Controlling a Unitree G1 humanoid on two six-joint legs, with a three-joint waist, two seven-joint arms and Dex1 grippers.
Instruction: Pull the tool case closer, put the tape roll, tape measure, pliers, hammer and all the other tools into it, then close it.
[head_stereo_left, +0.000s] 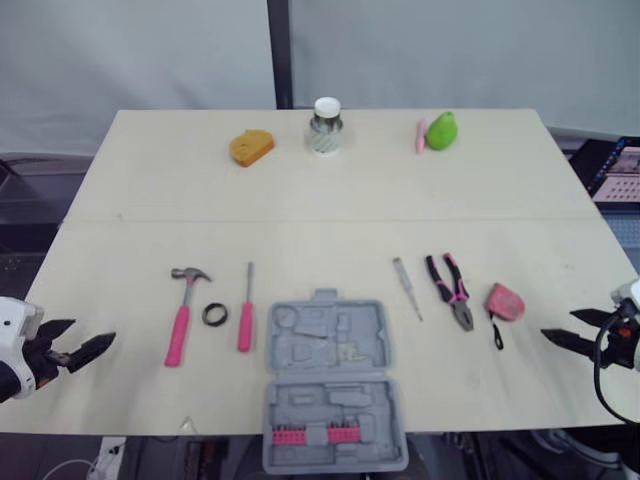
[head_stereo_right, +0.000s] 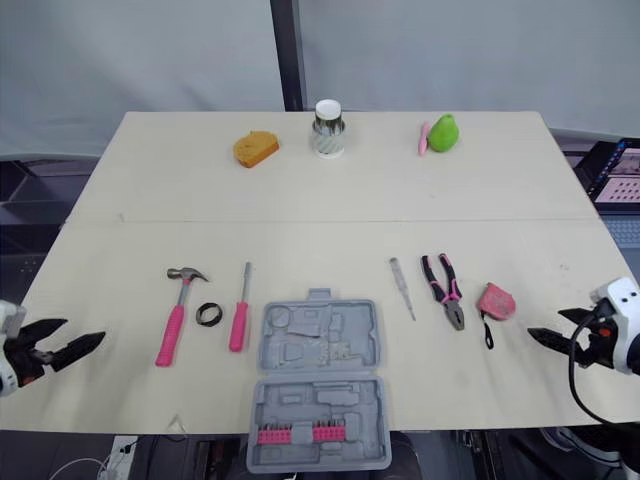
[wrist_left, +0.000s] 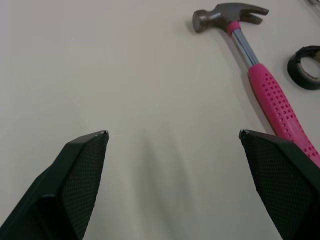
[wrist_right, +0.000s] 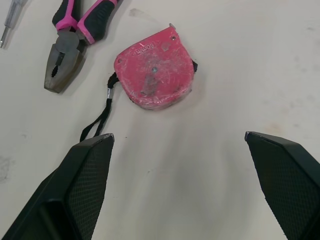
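An open grey tool case (head_stereo_left: 330, 385) lies at the table's front edge, a row of pink bits in its near half. Left of it lie a pink-handled screwdriver (head_stereo_left: 246, 310), a black tape roll (head_stereo_left: 214, 314) and a pink-handled hammer (head_stereo_left: 181, 312). To the case's right are a thin clear-handled screwdriver (head_stereo_left: 406, 288), pink-and-black pliers (head_stereo_left: 449, 289) and a pink tape measure (head_stereo_left: 504, 302) with a black strap. My left gripper (head_stereo_left: 82, 348) is open at the table's left edge, left of the hammer (wrist_left: 260, 70). At the right edge my right gripper (head_stereo_left: 577, 330) stands open, the tape measure (wrist_right: 155, 69) just ahead of it.
Along the table's far side stand an orange sponge-like block (head_stereo_left: 250, 147), a white-lidded jar (head_stereo_left: 325, 127) and a green object with a pink piece (head_stereo_left: 438, 131). A dark device with a screen (head_stereo_left: 618, 170) sits off the table's right side. The pale tabletop (head_stereo_left: 330, 235) has bare room in the middle.
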